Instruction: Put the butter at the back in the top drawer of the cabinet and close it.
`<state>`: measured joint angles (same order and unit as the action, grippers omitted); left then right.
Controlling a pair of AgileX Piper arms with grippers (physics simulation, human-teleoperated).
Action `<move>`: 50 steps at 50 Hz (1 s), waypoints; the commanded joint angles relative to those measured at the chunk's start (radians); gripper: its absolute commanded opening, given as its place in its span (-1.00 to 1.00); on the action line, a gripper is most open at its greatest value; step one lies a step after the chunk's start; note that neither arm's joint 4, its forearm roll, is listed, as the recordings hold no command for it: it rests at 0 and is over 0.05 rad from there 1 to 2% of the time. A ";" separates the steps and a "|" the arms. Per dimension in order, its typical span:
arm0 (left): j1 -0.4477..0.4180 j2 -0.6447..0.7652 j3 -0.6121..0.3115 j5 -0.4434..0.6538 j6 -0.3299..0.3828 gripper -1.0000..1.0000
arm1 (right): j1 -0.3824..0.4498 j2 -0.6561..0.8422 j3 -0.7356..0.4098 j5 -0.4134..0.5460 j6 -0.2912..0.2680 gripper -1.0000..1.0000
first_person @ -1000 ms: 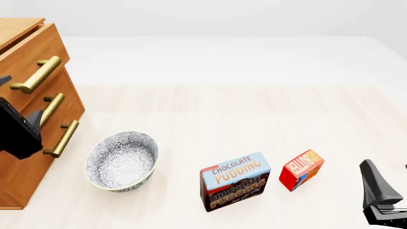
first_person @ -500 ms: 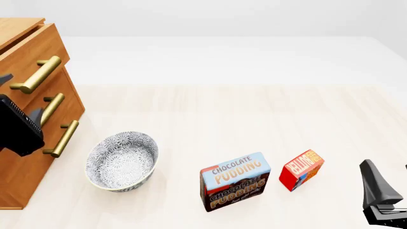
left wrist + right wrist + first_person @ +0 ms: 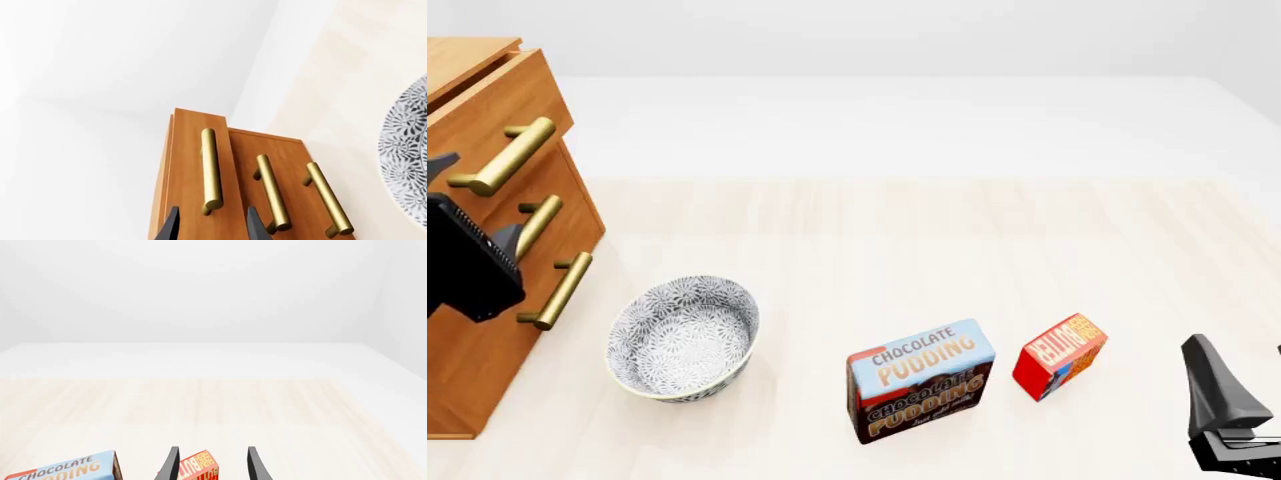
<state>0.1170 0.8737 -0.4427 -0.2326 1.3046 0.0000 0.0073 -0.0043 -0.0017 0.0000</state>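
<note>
Ahead, butter (image 3: pixel 197 469) left of open right tool (image 3: pixel 211 464) fingers, untouched.

Orange-brown wooden three-drawer cabinet (image 3: pixel 487 200) stands at far left. Patterned grey-white ceramic bowl (image 3: pixel 683 338) sits right of it. Blue-brown pudding box (image 3: pixel 920 380) stands further right, small red butter box (image 3: pixel 1060 355) just beyond.

Open tool (image 3: pixel 211 225) straddles top drawer's handle (image 3: pixel 210 170)

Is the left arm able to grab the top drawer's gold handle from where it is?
Probably yes. The left gripper is open, its fingers either side of the top drawer's handle, and nothing sits between them.
</note>
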 commanded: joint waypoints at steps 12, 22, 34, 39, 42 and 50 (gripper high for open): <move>0.004 0.034 -0.004 -0.020 0.002 1.00 | 0.000 0.000 0.000 0.000 0.000 1.00; 0.006 0.063 -0.009 -0.037 0.001 1.00 | 0.000 0.000 0.000 0.000 0.000 1.00; 0.006 0.088 -0.022 -0.045 0.000 1.00 | 0.000 0.000 0.000 0.000 0.000 1.00; 0.007 0.101 -0.028 -0.050 -0.002 1.00 | 0.000 0.000 0.000 0.000 0.000 1.00; 0.008 0.104 -0.034 -0.045 -0.005 1.00 | 0.000 0.000 0.000 0.000 0.000 1.00; 0.010 0.118 -0.037 -0.052 -0.006 1.00 | 0.000 0.000 0.000 0.000 0.000 1.00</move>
<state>0.1244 0.9731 -0.4726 -0.2784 1.3010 0.0000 0.0073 -0.0043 -0.0017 0.0000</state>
